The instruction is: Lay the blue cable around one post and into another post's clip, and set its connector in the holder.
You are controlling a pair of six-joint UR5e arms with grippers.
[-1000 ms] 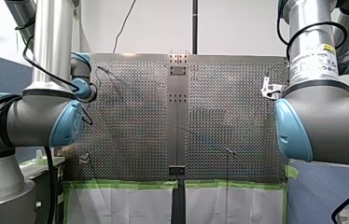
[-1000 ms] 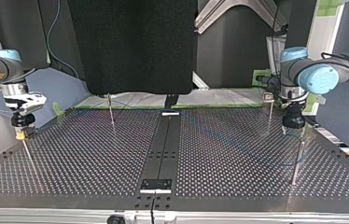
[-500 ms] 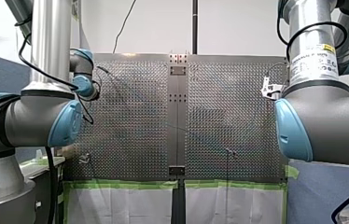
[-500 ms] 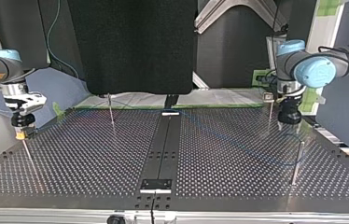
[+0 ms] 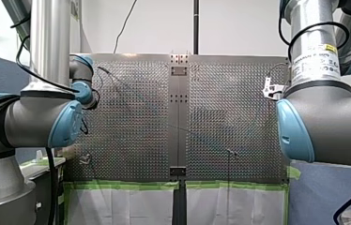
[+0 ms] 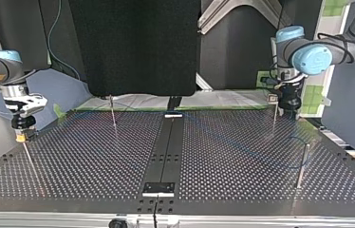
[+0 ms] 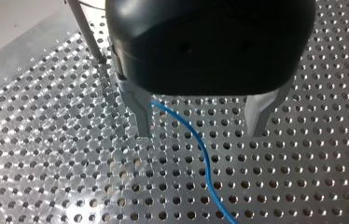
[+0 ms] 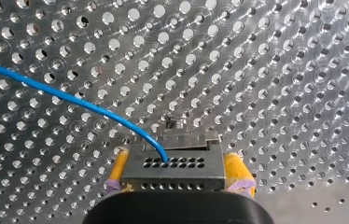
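Blue cable vanishes under my left claw, its fingers spread; my right claw clenches the connector.

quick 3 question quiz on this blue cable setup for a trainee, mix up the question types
1. True or false: my left gripper is shut on the thin blue cable.
2. What is clamped between my right gripper's yellow pads? A) a metal post B) the grey block connector with rows of holes C) nothing
3. In the left wrist view, what upright thing stands on the perforated metal table beside my left gripper?

Key
1. False: its fingers are open, with the cable lying on the table between them.
2. B
3. A thin metal post.
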